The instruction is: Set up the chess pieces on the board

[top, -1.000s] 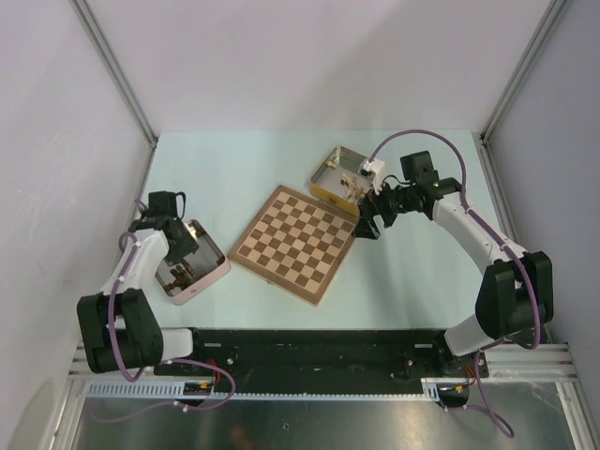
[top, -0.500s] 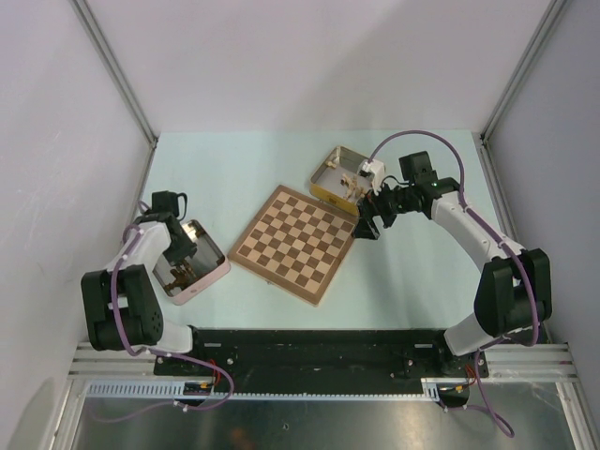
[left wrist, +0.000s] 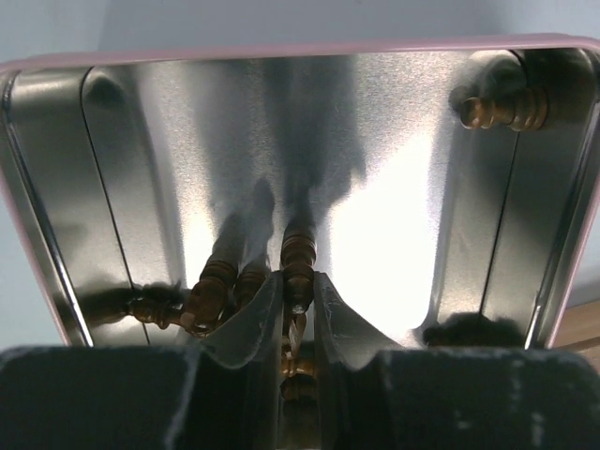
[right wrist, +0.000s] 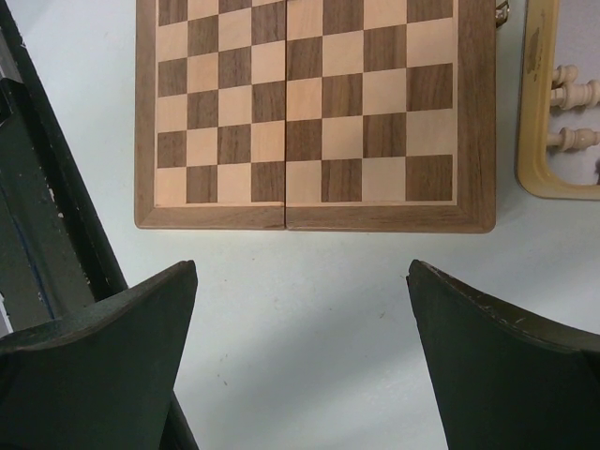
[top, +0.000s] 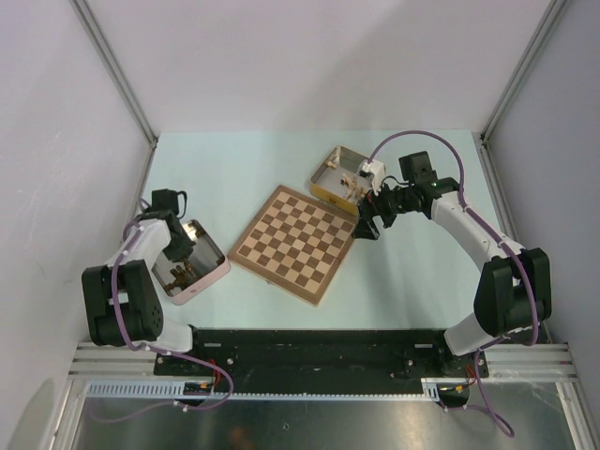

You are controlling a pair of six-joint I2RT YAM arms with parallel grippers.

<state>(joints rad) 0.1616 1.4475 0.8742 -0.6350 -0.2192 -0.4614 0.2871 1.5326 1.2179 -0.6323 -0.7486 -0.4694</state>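
— What colours do we have on the board?
— Light tan and dark brown checks in a brown frame. On the left we see a pink tin, silvery inside, with dark brown pieces. Far right, a yellow tin with pale beige pieces.

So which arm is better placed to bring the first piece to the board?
Left. The left gripper is down in the pink tin, pinching a dark piece. The right gripper hangs wide open above the table beside the board, holding nothing.
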